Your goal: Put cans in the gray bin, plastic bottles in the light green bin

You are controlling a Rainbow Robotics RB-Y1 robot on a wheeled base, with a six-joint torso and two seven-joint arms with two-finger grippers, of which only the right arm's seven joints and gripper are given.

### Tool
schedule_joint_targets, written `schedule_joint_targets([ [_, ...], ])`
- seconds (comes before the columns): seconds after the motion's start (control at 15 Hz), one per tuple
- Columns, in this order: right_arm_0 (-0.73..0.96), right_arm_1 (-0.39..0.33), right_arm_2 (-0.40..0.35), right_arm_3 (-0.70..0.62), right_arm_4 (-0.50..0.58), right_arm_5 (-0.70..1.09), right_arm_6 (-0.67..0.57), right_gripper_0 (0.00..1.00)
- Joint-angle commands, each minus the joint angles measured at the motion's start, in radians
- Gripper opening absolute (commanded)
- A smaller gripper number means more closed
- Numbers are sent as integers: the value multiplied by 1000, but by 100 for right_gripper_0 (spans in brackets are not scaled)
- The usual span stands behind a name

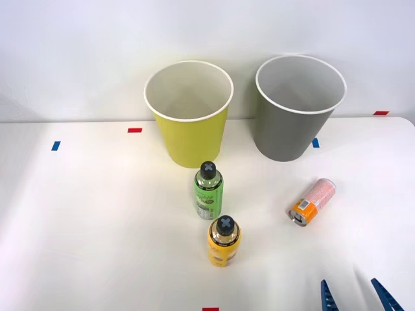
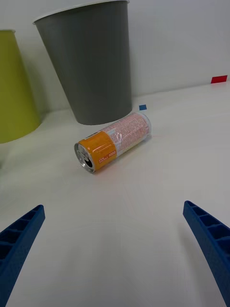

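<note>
A pink speckled can (image 1: 312,201) (image 2: 114,140) with an orange band lies on its side on the white table, in front of the gray bin (image 1: 299,109) (image 2: 87,63). The light green bin (image 1: 189,115) (image 2: 15,88) stands to its left. Two black-capped plastic bottles stand upright before the green bin: a green-labelled one (image 1: 208,190) and, nearer me, a yellow-labelled one (image 1: 224,241). My right gripper (image 1: 358,298) (image 2: 115,249) is open at the table's near right edge, nothing between its blue fingers (image 2: 19,237), with the can a little ahead of it.
Small red tape marks (image 1: 134,130) and blue tape marks (image 1: 56,146) dot the white table (image 1: 97,233). A white wall rises right behind both bins. Bare table stretches to the left of the bottles and around the can.
</note>
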Motion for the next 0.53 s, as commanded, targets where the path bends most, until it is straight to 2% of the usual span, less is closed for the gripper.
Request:
schedule_joint_targets([
  [0.07,0,0,0,0,0,0,0,100],
  [0.53,0,0,0,0,0,0,0,100],
])
